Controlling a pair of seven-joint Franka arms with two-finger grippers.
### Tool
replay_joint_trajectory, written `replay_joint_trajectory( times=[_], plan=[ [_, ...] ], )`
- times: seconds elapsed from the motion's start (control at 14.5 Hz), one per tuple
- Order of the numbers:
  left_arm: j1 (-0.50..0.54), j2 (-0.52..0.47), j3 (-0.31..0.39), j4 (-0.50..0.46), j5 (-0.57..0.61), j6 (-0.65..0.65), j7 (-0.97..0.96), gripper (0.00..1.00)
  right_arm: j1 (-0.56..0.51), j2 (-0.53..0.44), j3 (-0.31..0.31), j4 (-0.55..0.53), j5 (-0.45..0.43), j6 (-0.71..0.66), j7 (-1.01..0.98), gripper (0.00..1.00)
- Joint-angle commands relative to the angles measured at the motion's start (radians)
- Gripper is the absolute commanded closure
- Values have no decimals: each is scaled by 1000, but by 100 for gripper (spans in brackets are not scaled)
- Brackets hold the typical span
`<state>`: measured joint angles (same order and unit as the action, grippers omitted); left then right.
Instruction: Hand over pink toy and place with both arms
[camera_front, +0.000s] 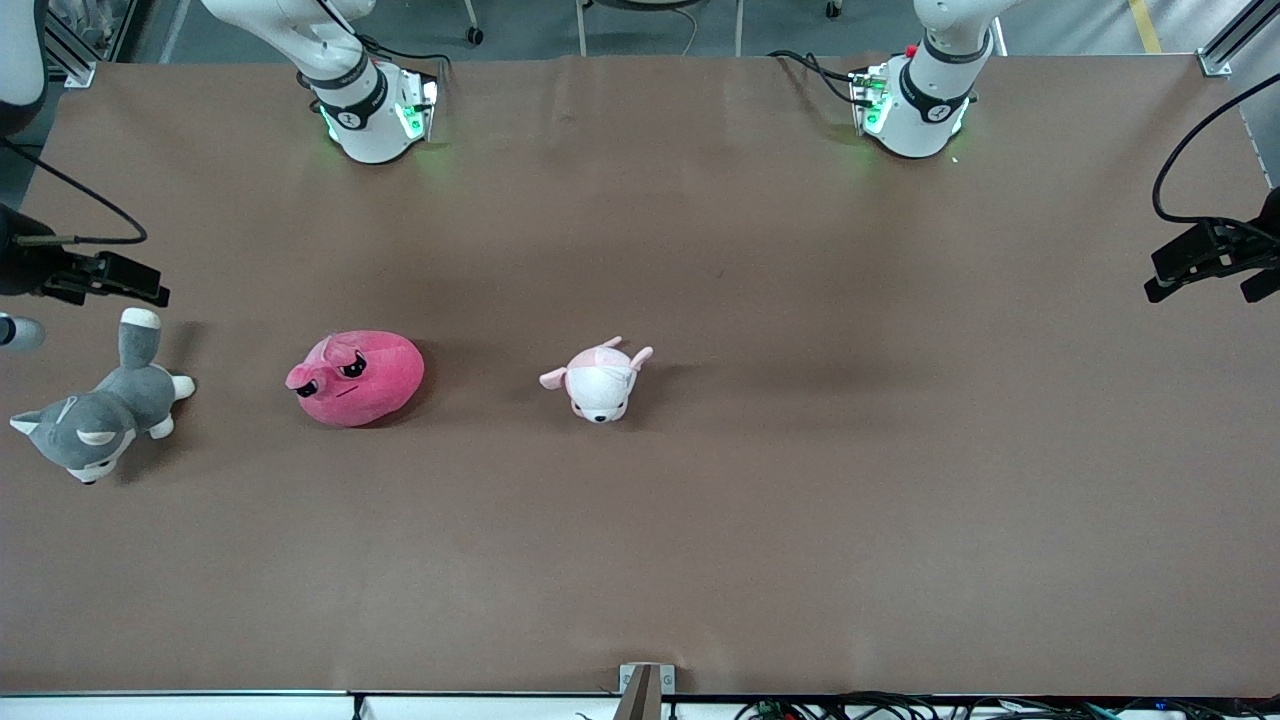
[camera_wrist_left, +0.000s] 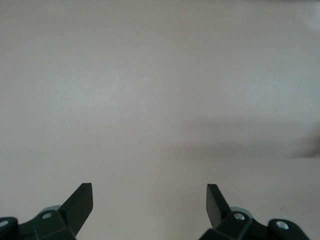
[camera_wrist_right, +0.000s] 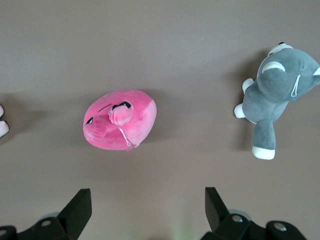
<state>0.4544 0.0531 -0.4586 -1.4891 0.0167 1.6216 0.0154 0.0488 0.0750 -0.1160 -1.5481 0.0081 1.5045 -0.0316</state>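
The pink toy (camera_front: 355, 378), a hot-pink blob plush with black angry eyes, lies on the brown table toward the right arm's end. It also shows in the right wrist view (camera_wrist_right: 120, 120). My right gripper (camera_wrist_right: 148, 205) is open and empty, high over the table beside the toy, with bare table between its fingertips. My left gripper (camera_wrist_left: 150, 200) is open and empty over bare table, and no toy shows in its view. Both grippers show in the front view, besides the right arm's base (camera_front: 370, 110) and the left arm's base (camera_front: 915, 105).
A grey-and-white husky plush (camera_front: 95, 420) lies at the right arm's end of the table, also in the right wrist view (camera_wrist_right: 277, 92). A pale pink-and-white puppy plush (camera_front: 598, 380) lies near the middle. My black grippers with cables hang over both table ends (camera_front: 100, 275) (camera_front: 1205, 258).
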Motion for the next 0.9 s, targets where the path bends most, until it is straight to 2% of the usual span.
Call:
replay_joint_trajectory(
  times=[0.0, 0.21, 0.35, 0.62, 0.83],
  plan=[
    [0, -3, -6, 10, 26, -16, -8, 0, -3, -73, 9, -83, 1, 31, 7, 0],
    [-6, -3, -9, 10, 26, -16, -9, 0, -1, -54, 10, -22, -3, 22, 4, 0],
    [-8, -3, -9, 10, 26, -16, -9, 0, -6, -2, 10, 40, -14, 16, 2, 0],
    [-8, -1, -9, 10, 26, -16, -9, 0, -18, 3, 3, 39, 4, 13, 9, 0],
    [-44, -1, 4, 9, 28, -14, -9, 0, -76, -1, 3, 20, 4, -32, -7, 0]
  ],
)
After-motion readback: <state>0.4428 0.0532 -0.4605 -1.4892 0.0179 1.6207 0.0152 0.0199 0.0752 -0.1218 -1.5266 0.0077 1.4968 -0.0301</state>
